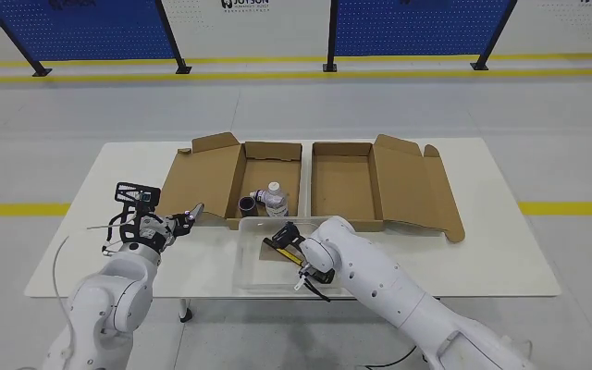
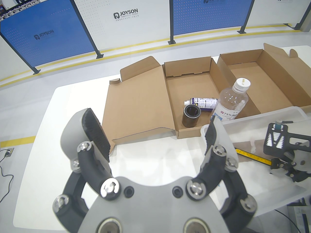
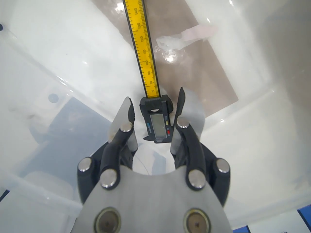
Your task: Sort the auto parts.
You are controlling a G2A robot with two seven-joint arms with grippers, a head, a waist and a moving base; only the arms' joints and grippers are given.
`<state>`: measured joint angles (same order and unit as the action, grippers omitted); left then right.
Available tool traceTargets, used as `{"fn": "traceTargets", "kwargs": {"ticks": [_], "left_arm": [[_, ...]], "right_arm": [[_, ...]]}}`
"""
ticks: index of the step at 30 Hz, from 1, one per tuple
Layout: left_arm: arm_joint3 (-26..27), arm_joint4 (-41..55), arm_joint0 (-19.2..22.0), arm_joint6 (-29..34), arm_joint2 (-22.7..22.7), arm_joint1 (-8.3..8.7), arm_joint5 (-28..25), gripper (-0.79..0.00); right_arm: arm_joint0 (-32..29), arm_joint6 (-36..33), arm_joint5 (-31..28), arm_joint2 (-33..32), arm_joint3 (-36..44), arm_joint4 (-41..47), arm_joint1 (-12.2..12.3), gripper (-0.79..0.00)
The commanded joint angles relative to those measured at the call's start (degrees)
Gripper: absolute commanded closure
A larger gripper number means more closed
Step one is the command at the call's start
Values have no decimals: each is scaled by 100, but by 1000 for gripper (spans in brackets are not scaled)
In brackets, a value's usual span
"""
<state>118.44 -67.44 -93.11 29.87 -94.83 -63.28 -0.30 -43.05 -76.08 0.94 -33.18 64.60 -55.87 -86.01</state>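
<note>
Right claw [image 3: 155, 98] sits low inside the clear plastic bin [image 1: 242, 268], lower centre of the top view. Its 2 fingers [image 3: 128, 112] stand one on each side of the caliper's black display head. A thin slit shows on both sides, so the claw is released and grasps nothing.

Caliper [image 3: 143, 37]: yellow scale bar with a black head carrying a small screen. It lies flat on a brown sheet [image 3: 194, 73] on the bin floor, the bar running away from the claw. In the top view it lies at the bin's upper middle, partly under the right wrist. A small clear piece [image 3: 179, 41] lies on the sheet just beside the bar; I cannot tell what it is.

Left claw [image 1: 190, 220]: lower left of the top view, above bare table [image 1: 499, 250], just beside the left box's open flap. Fingers [image 2: 94, 127] are spread wide, released, holding nothing.

2 open cardboard boxes stand side by side at the frame centre, touching the bin's far edge.
- Left box [image 1: 273, 150] holds 3 items in its near end: a black cylinder [image 2: 191, 116] standing upright, a spray can [image 2: 201, 103] lying on its side behind it, and a clear bottle [image 2: 233, 103] with a white cap, standing upright, just beside the can.
- Right box [image 1: 344, 148]: lid flap folded out to the right.
</note>
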Motion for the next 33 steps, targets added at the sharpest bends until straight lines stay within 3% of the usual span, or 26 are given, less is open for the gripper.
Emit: {"fn": "traceTargets", "kwargs": {"ticks": [1,11,21,31,32,33], "left_arm": [[0,0,0,0,0,0,0,-785],[0,0,0,0,0,0,0,-785],[0,0,0,0,0,0,0,-785],[0,0,0,0,0,0,0,-785],[0,0,0,0,0,0,0,-785],[0,0,0,0,0,0,0,-785]], "right_arm": [[13,-18,2,8,-47,3,-17,-379],[41,-99,80,37,-154,-131,-85,-413],[13,-172,72,57,-232,-235,-140,-379],[37,-135,27,37,-382,-260,-206,-154],[43,-135,28,24,-379,-265,-208,-55],[47,-136,28,13,-366,-277,-210,-6]]}}
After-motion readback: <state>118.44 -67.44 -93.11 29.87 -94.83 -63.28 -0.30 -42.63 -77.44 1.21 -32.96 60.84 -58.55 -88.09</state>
